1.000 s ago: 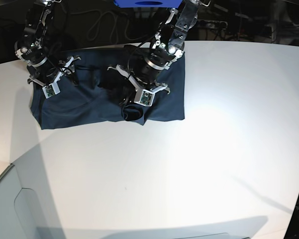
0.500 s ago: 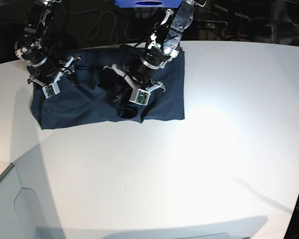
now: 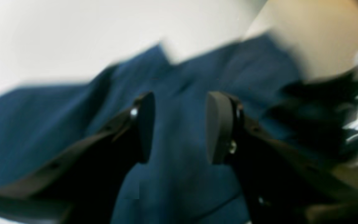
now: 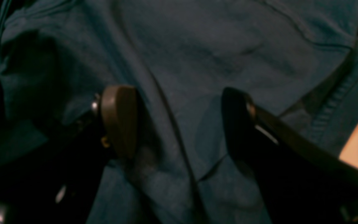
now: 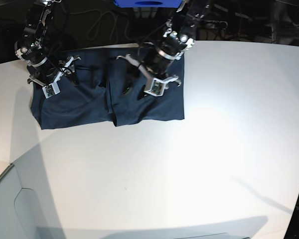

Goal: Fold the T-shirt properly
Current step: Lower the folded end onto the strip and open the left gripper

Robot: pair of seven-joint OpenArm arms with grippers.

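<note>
The left gripper [image 3: 179, 127] stood with its jaws parted and nothing between them, only cloth showing in the gap; its wrist view was smeared by motion, so whether the pads [image 3: 216, 124] brushed the fabric below could not be told. In the base view this gripper [image 5: 150, 84] hung above the T-shirt [image 5: 154, 107], over the half nearest it. The right gripper [image 4: 179, 121] was spread wide and also empty, with a long crease of the T-shirt [image 4: 197, 62] running through the gap under it and a stitched hem off to one side. From the base view that gripper [image 5: 57, 79] sat over the far end of the garment, well apart from the left one.

Outward from both, the navy T-shirt lay flat on the white surface [image 5: 199, 164] as a broad rectangle, with a fold edge [image 5: 111, 104] running across it between the two grippers, closer to the left one. Beyond the cloth the surface was bare.

Judged from this, a fold of one side had been laid down and let go, and the shirt was partly folded but too wide to count as finished. The next move probably calls for both grippers to pinch an outer edge, lift it, and carry it across evenly without dragging the layers beneath
</note>
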